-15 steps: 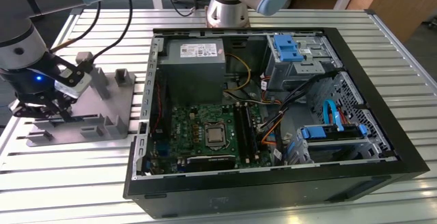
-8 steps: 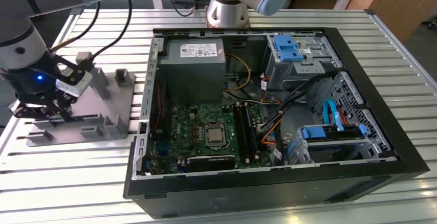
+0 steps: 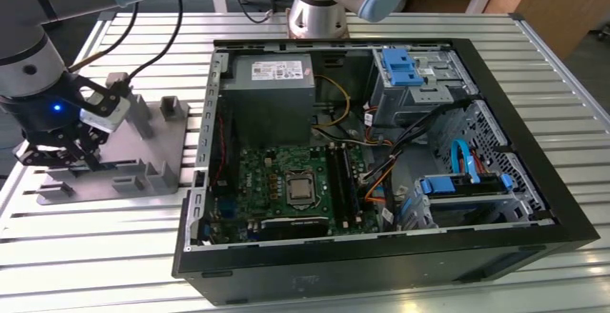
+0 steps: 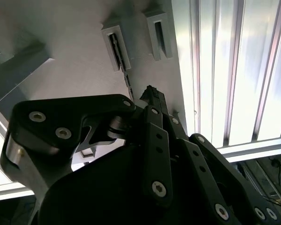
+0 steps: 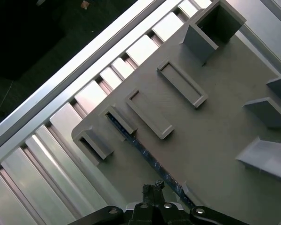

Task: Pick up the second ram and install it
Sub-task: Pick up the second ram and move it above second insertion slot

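The second ram (image 5: 131, 139) is a thin dark blue-green stick standing on edge in the slotted holders of a grey fixture plate (image 5: 215, 126). Its end also shows in the second wrist view, where the ram (image 4: 124, 70) runs out of a holder and under my gripper. My gripper (image 5: 152, 186) hangs just above the plate, beside the stick's near part, its two fingertips (image 4: 151, 93) pressed together with nothing seen between them. In the exterior view my gripper (image 3: 68, 159) is over the fixture plate (image 3: 143, 141) at the exterior view's left, away from the open computer case (image 3: 381, 156) and its green motherboard (image 3: 286, 184).
Grey blocks and empty slot holders (image 5: 182, 83) rise from the fixture plate around the gripper. The slatted aluminium table (image 3: 572, 98) carries the plate and the case. Cables, blue drive bays (image 3: 401, 66) and a power supply (image 3: 271, 77) crowd the case. A second arm's base (image 3: 319, 13) stands behind it.
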Robot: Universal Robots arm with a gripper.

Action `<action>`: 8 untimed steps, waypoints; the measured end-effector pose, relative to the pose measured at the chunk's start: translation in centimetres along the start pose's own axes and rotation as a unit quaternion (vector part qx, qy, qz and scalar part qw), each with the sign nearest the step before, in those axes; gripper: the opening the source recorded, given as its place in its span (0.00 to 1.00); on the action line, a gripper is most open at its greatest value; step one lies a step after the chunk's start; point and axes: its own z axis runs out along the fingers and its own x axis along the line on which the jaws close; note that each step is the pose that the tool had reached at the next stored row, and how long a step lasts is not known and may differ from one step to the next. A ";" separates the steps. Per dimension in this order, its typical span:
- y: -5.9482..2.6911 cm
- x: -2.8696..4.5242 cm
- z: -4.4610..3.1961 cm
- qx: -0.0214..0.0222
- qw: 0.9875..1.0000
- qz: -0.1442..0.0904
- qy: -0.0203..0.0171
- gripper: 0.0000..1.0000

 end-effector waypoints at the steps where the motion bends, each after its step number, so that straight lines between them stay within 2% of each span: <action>1: 0.00 0.00 0.00 0.000 1.000 -0.003 0.000 0.10; 8: 0.00 0.00 0.00 0.001 1.000 -0.021 0.001 0.10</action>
